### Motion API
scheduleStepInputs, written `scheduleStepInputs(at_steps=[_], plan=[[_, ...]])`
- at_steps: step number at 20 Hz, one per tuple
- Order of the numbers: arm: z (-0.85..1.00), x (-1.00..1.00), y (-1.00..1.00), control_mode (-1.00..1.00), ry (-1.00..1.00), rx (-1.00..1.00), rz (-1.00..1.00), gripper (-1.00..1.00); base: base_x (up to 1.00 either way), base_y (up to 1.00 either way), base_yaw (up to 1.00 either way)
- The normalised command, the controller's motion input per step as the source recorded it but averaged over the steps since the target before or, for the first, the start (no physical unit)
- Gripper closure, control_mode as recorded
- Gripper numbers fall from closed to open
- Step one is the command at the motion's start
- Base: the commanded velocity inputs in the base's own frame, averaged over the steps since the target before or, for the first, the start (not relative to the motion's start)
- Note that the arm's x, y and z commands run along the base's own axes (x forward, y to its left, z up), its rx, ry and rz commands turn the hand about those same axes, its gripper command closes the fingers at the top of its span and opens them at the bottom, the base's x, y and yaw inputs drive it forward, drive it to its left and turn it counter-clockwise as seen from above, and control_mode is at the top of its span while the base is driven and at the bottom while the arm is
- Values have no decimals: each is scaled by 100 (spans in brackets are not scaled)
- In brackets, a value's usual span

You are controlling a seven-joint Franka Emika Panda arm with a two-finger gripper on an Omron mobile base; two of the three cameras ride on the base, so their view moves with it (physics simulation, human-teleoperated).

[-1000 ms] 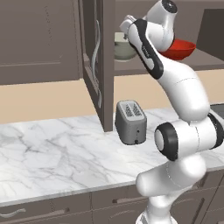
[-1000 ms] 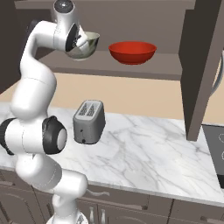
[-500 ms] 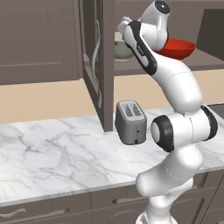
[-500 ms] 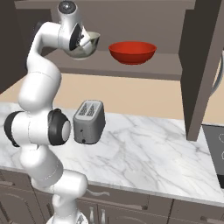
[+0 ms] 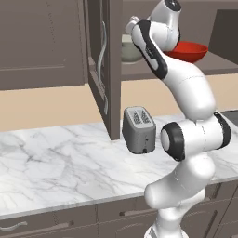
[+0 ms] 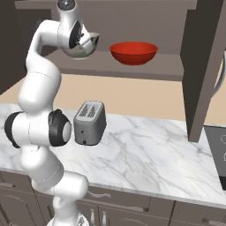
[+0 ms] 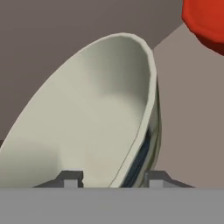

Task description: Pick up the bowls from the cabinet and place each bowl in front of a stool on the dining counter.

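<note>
Reaching up into the open cabinet (image 6: 132, 66), gripper (image 7: 111, 177) at the pale bowl (image 7: 87, 118) on the inner shelf. Straddling that bowl's rim in the hand view: one fingertip (image 7: 70, 178) inside over the cream interior, the other outside against the grey-green wall. Jaws narrowed about the rim, but contact with it cannot be told. Bowl tilted across the hand view, rim running from lower left up to upper right. In the left base view, pale bowl (image 5: 131, 49) showing past the door edge, half hidden behind the arm. In the right base view, pale bowl (image 6: 84, 48) at the left end of the shelf, beside the hand. Red bowl (image 6: 133, 52) on the same shelf, near the pale one but apart from it, upright. Below, grey toaster (image 6: 89, 122) standing on the marble worktop (image 6: 145, 150), just beside the arm's dark elbow joint. Cabinet door (image 5: 103, 65) swung open, wavy silver handle on its face.
</note>
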Motion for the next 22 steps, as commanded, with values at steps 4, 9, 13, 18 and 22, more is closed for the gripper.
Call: scheduleStepInputs(at_steps=[4,9,13,18,22], plan=[[-11,-100,-8,-100,-1,0,-1,100,0,0,0],[-10,-100,-13,-100,-5,0,0,100,0,0,0],[-7,-100,-43,-100,-18,8,0,100,0,0,0],[-5,-100,-51,-100,-34,13,0,100,0,0,0],[-15,-100,-13,-100,-8,1,0,100,0,0,0]])
